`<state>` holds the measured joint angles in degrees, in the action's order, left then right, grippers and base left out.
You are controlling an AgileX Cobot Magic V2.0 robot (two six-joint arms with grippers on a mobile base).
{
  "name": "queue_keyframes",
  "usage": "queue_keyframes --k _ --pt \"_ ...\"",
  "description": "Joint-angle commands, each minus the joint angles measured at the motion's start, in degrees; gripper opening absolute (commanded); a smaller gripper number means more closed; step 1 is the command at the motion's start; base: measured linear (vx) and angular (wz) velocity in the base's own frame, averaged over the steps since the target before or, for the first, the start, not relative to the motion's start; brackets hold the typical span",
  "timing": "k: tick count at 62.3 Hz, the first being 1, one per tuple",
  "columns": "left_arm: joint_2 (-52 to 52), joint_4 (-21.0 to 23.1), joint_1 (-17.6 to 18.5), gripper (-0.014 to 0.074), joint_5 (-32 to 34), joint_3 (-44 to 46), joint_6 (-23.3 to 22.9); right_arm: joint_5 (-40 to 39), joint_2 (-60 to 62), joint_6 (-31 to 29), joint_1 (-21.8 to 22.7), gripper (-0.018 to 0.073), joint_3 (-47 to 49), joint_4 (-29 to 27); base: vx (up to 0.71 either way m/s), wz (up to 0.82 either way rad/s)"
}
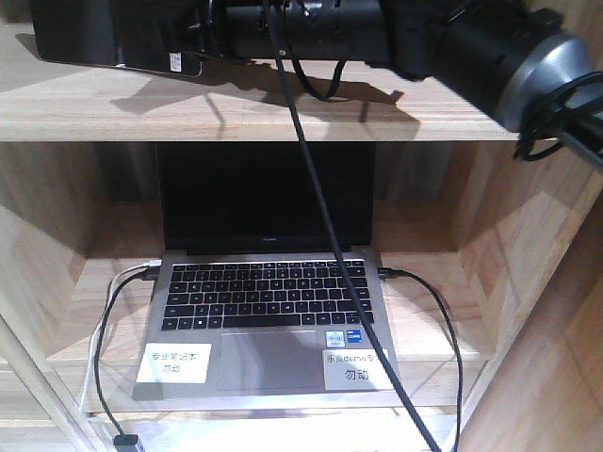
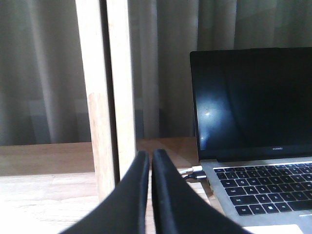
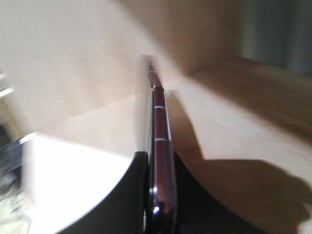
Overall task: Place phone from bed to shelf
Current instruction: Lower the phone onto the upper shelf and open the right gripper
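Observation:
The phone (image 1: pixel 89 40) is a flat black slab with a small white sticker, held on edge at the upper shelf (image 1: pixel 283 108) board, top left in the front view. Whether it touches the board I cannot tell. My right gripper (image 1: pixel 184 42) reaches in from the right and is shut on it. In the right wrist view the phone (image 3: pixel 160 122) shows edge-on, rose-gold rim up, pinched in my right gripper (image 3: pixel 161 158) over pale wood. My left gripper (image 2: pixel 151 158) is shut with nothing in it, near a shelf post (image 2: pixel 105 97). The bed is out of view.
An open grey laptop (image 1: pixel 268 311) with a dark screen sits on the lower board, with cables (image 1: pixel 104 330) plugged into both sides. A black cable (image 1: pixel 330 235) hangs from the right arm across it. In the left wrist view the laptop (image 2: pixel 253 146) stands right of the fingers; grey curtains hang behind.

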<state>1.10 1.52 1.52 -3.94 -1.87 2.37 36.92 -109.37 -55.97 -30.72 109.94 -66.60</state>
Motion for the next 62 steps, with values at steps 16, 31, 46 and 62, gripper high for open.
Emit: queue_keyframes --k 16,31,46,62 --pt "0.3 0.6 -0.1 0.0001 4.3 1.4 -0.5 -5.0 1.6 -0.4 0.2 0.0027 2.1 -2.8 0.0 0.0" --pt "0.3 0.6 -0.1 0.0001 4.3 1.4 -0.5 -6.7 1.6 -0.4 0.2 0.0126 2.1 -2.8 0.0 0.0" --pt "0.3 0.6 -0.1 0.0001 4.3 1.4 -0.5 -7.2 1.6 -0.4 0.2 0.0407 2.1 -0.5 0.0 0.0" --pt "0.3 0.6 -0.1 0.0001 4.3 1.4 -0.5 -8.2 1.8 0.2 0.2 0.0728 2.1 0.4 0.0 0.0"
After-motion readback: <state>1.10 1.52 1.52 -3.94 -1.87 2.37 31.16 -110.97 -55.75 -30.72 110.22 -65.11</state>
